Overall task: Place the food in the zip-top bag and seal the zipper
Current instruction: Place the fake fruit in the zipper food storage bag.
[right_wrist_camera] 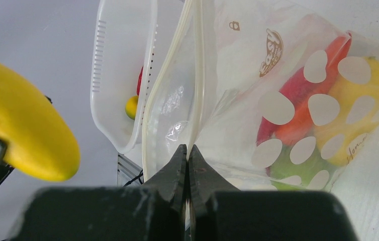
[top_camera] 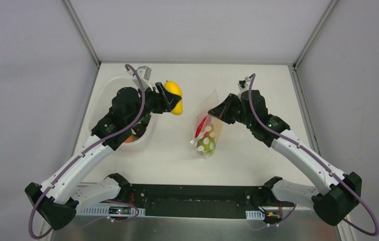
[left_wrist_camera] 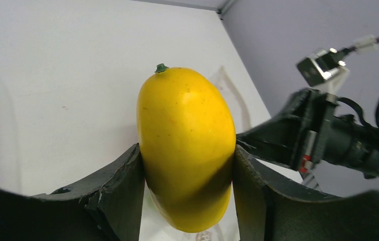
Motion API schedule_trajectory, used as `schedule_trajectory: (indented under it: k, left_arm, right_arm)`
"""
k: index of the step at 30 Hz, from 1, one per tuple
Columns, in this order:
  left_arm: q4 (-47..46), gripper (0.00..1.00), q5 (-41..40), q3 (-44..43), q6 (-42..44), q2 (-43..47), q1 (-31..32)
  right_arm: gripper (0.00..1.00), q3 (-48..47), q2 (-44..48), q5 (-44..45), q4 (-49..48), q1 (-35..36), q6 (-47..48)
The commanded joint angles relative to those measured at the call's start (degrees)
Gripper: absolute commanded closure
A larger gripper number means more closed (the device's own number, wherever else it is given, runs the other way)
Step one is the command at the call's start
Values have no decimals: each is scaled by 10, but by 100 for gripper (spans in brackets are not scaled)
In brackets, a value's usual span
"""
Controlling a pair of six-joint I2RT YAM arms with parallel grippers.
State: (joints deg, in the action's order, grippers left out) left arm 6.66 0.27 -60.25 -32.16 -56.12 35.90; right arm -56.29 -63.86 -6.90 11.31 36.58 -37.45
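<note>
My left gripper [top_camera: 173, 100] is shut on a yellow toy mango [top_camera: 174, 97], held in the air left of the bag; in the left wrist view the mango [left_wrist_camera: 185, 145] sits between both fingers. My right gripper [top_camera: 214, 111] is shut on the rim of the zip-top bag [top_camera: 206, 128], lifting its mouth open. The polka-dot bag [right_wrist_camera: 288, 105] holds red, orange, yellow and green food. The zipper strip [right_wrist_camera: 197, 75] runs up from my pinched right fingertips [right_wrist_camera: 188, 150], its two sides parted. The mango also shows at the left of the right wrist view [right_wrist_camera: 21, 125].
A white oval tub [top_camera: 122, 115] stands at the left under my left arm, with an orange piece [top_camera: 131, 138] inside. In the right wrist view the tub [right_wrist_camera: 119, 65] holds a small yellow piece [right_wrist_camera: 131, 106] and a red one. Grey walls enclose the table.
</note>
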Motion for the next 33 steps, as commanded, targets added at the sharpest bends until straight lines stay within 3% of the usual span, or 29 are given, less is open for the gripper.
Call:
schedule_trajectory:
  k: [1,12,20,28,31,33]
  left_arm:
    - [-44,60,22,-42,48,-34,55]
    - [-12,58,-18,-95,118,-116,156]
    - [12,53,-82,-87,151,-143,182]
    - [17,40,-143,-70,154,-158,185]
    - [13,25,-134,-70,152,-158,184]
    - [8,22,-128,-69,149,-159,184]
  right_arm:
    - [100,-2,11,-10,-31,-3,-1]
    - [100,3,25,-6,-30,-3,0]
    - [100,5,31,-11,-30,-3,0]
    - [100,11,55,-13,-48,-3,-1]
    - [100,12,58,-6,-45,-3,0]
    - [100,13,56,-4,-45,-3,0]
